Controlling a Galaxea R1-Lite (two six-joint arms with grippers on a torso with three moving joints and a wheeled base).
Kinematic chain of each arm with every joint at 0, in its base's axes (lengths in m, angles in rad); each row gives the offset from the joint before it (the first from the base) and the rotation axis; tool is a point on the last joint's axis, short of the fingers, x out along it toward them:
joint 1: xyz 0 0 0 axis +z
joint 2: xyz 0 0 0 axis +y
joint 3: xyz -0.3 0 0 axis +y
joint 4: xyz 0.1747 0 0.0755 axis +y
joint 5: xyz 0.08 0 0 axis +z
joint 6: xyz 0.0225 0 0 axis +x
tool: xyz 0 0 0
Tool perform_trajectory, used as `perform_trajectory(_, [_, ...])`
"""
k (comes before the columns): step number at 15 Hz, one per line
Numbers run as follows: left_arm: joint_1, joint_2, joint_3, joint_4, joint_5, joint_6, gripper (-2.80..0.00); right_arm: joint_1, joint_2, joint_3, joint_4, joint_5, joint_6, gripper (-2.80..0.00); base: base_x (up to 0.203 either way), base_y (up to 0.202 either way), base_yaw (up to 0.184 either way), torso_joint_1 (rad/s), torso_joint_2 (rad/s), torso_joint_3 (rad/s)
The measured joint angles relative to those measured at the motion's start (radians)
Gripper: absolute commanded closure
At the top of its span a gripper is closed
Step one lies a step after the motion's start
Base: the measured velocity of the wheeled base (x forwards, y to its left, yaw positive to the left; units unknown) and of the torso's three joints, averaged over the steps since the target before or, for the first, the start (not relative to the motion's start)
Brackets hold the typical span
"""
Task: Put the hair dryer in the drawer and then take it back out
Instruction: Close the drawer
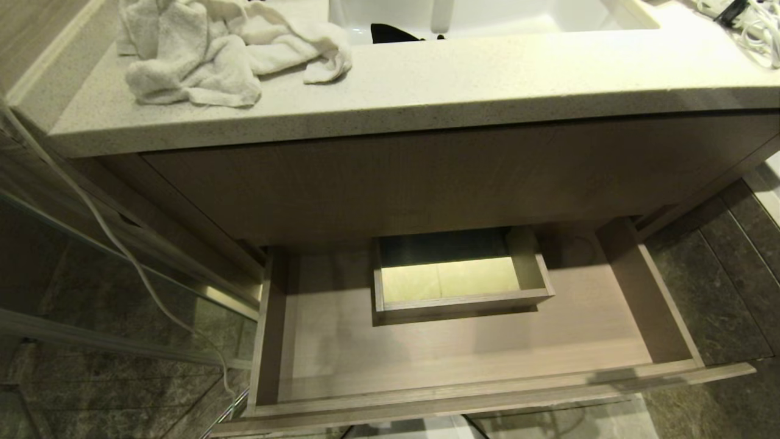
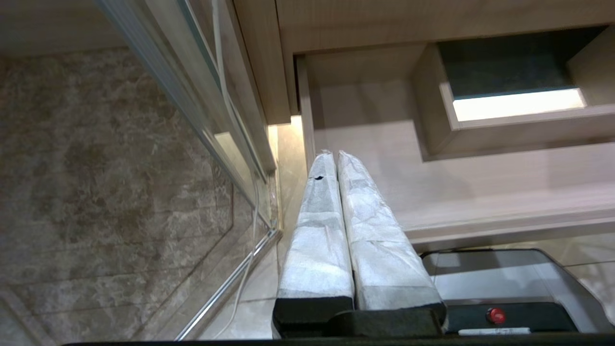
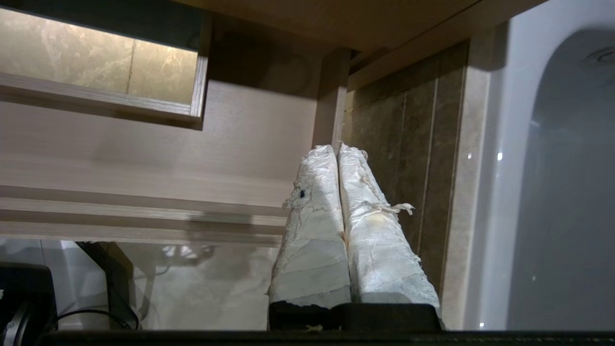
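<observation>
The drawer (image 1: 475, 396) is pulled out under the vanity, and its wood-grain floor is bare around the boxed cut-out (image 1: 463, 302) in the middle. No body of the hair dryer shows in any view; only a tangle of white cord (image 1: 758, 27) lies at the counter's far right corner. Neither gripper shows in the head view. My left gripper (image 2: 335, 154) is shut and empty, hanging over the drawer's left front corner (image 2: 307, 144). Shut and empty too, my right gripper (image 3: 336, 148) hangs by the drawer's right side wall (image 3: 329, 105).
A crumpled white towel (image 1: 213, 49) lies on the stone counter (image 1: 487, 79), with the white sink (image 1: 487, 15) behind it. A glass panel (image 1: 91, 274) and a hanging white cable (image 1: 122, 256) stand left of the drawer. A white tub (image 3: 552, 192) is on the right.
</observation>
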State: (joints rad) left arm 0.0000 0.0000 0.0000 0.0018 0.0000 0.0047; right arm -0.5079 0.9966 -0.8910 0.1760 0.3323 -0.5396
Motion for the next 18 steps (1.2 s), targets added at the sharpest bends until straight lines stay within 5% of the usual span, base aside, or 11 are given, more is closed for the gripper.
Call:
perform_trajectory(12, [0.0, 0.0, -0.001, -0.001, 0.0, 0.0, 0.0, -0.002, 0.052, 0.025, -0.002, 0.003, 0.009, 0.0, 0.0, 0.0, 0.0, -0.288, 0.47, 0.178])
perform_trajectory(18, [0.0, 0.0, 0.0, 0.0, 0.0, 0.0, 0.0, 0.002, 0.142, -0.002, 0.004, 0.001, 0.0, 0.0, 0.0, 0.0, 0.0, 0.001, 0.14, 0.153])
